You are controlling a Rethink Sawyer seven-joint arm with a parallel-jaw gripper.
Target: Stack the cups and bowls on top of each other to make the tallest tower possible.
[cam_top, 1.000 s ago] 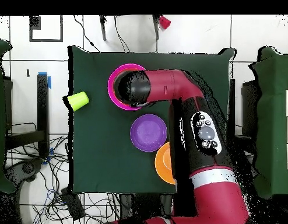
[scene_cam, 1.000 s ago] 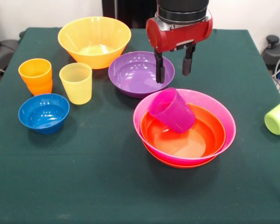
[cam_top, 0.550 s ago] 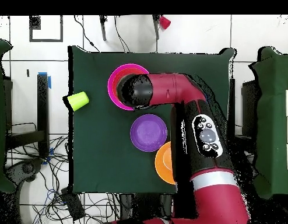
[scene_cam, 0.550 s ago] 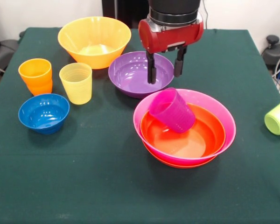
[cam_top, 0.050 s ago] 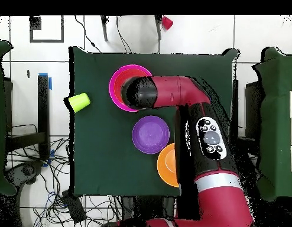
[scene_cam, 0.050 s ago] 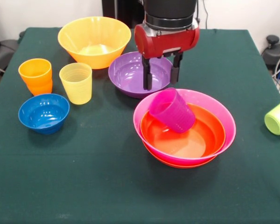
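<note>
My gripper (scene_cam, 0.050 s ago: 160, 83) is open and empty, hanging over the back left part of the tower. The tower is a pink bowl (scene_cam, 0.050 s ago: 225, 117) sitting in one red-orange bowl (scene_cam, 0.050 s ago: 177, 164), with another red-orange bowl (scene_cam, 0.050 s ago: 206, 140) inside it. A magenta cup (scene_cam, 0.050 s ago: 172, 111) leans tilted in that inner bowl. At the left stand an orange cup (scene_cam, 0.050 s ago: 35, 75), a yellow cup (scene_cam, 0.050 s ago: 76, 83) and a small blue bowl (scene_cam, 0.050 s ago: 43, 112). The large yellow-orange bowl (scene_cam, 0.050 s ago: 94, 39) is at the back. In the overhead view the arm covers part of the pink bowl (cam_top, 0.050 s ago: 116, 83).
A lime green cup (scene_cam, 0.050 s ago: 279, 116) lies on its side at the table's right edge; the overhead view shows this lime cup (cam_top, 0.050 s ago: 79, 101) left of the pink bowl. The dark green table (scene_cam, 0.050 s ago: 84, 186) has open cloth along its near side.
The gripper has shifted left and slightly lower in the front view, from above the pink bowl's back rim towards the purple bowl. It stays open. No cup or bowl has moved.
</note>
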